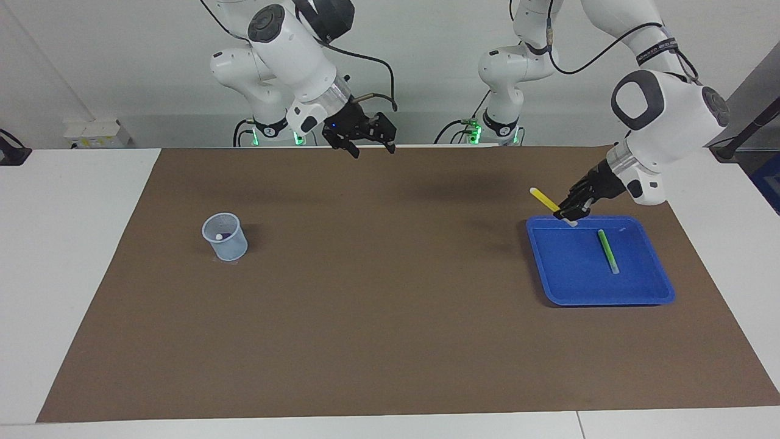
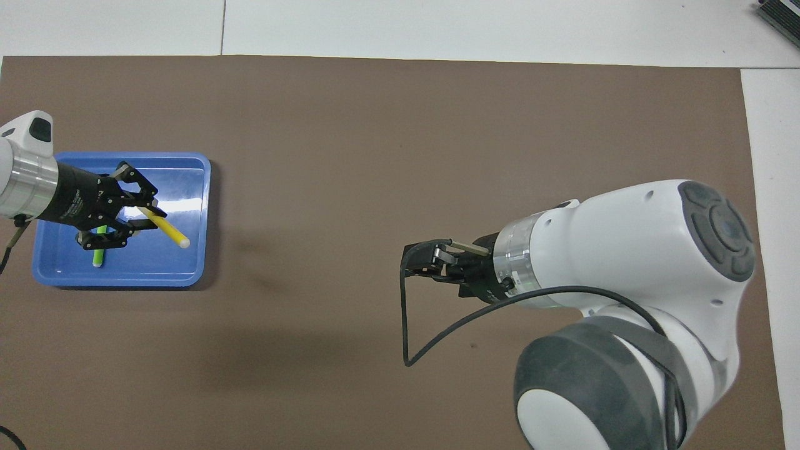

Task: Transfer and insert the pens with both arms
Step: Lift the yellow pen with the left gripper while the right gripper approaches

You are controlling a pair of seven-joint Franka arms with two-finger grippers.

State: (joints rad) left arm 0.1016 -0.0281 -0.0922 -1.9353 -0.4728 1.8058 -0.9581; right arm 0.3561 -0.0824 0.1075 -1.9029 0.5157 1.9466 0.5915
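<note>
The left gripper (image 1: 571, 213) hangs in the air over the blue tray (image 1: 646, 294), above the tray's edge nearest the robots, with its jaws closed tight on the yellow pen (image 1: 544, 199). The pen is clear of the tray, tilted, gripped close to one end so that most of its length sticks out from the jaws toward the middle of the bench (image 1: 390, 317); in the overhead view the same pen (image 2: 167, 230) slants out from the left gripper (image 2: 145, 211) with its pale tip over the tray (image 2: 125, 275). The green pen (image 1: 607, 251) lies flat inside the tray, apart from the held pen, and from above it (image 2: 98, 256) is partly covered by the raised gripper. The tray sits on the brown mat at the left arm's end of the bench. At the right arm's end stands a small pale blue cup (image 1: 225, 236) holding the purple pen (image 1: 223, 235), of which only a pale cap end and a trace of purple show at the rim. The right gripper (image 1: 369, 142) waits in the air over the mat's edge closest to the robots, jaws spread wide and holding nothing; in the overhead view it (image 2: 431, 261) shows beyond the arm's large white wrist.
</note>
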